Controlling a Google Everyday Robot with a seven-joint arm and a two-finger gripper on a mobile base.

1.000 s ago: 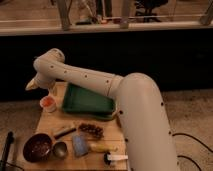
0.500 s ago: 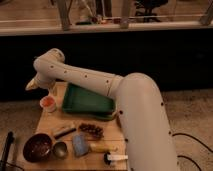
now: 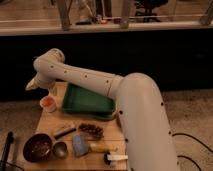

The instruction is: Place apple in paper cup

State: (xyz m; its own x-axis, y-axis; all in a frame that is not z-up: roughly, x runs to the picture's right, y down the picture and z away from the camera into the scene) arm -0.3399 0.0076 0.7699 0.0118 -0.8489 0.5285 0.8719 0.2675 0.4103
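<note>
The apple (image 3: 47,101) is sitting inside the paper cup (image 3: 48,104) beside the green tray (image 3: 89,101), the gripper (image 3: 33,85) is hanging just above the paper cup, so backing away looks next.

Small round red-orange apple (image 3: 48,101) sitting inside the paper cup (image 3: 48,105), filling its mouth, short white cylindrical cup upright at the wooden table's far-left edge, just left of the green tray, gripper (image 3: 50,90) directly above it
</note>
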